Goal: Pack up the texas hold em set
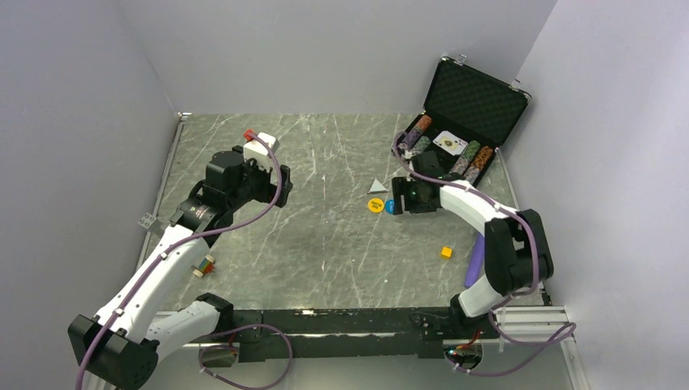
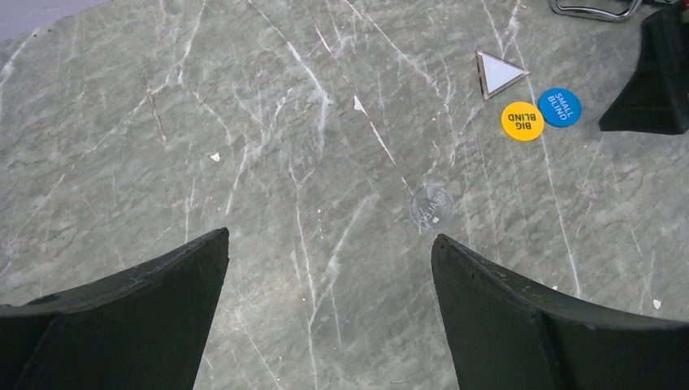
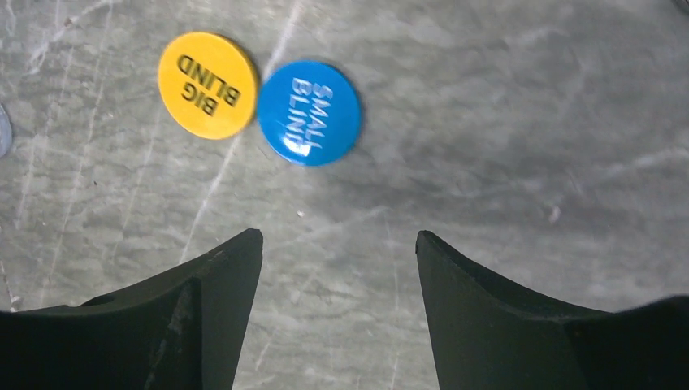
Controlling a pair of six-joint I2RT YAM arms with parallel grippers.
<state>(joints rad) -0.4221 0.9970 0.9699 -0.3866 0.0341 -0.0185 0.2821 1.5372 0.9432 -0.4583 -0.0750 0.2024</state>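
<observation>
The black briefcase (image 1: pixel 478 96) stands open at the back right, with multicoloured chip rows (image 1: pixel 471 159) and cards (image 1: pixel 449 144) in its foam base. A yellow "BIG BLIND" disc (image 3: pixel 207 84) and a blue "SMALL BLIND" disc (image 3: pixel 309 112) lie touching on the table, just ahead of my right gripper (image 3: pixel 340 237), which is open and empty. In the top view the right gripper (image 1: pixel 396 197) partly covers the blue disc (image 1: pixel 390 206), next to the yellow disc (image 1: pixel 375 205). My left gripper (image 2: pixel 329 244) is open and empty above bare table; a clear round disc (image 2: pixel 431 205) lies by its right fingertip.
A small silver triangle (image 1: pixel 376 186) lies just beyond the discs. A small yellow cube (image 1: pixel 446 252) and a purple stick (image 1: pixel 474 262) lie near the right arm's base. A small multicoloured object (image 1: pixel 203 266) sits by the left arm. Walls close the table on three sides.
</observation>
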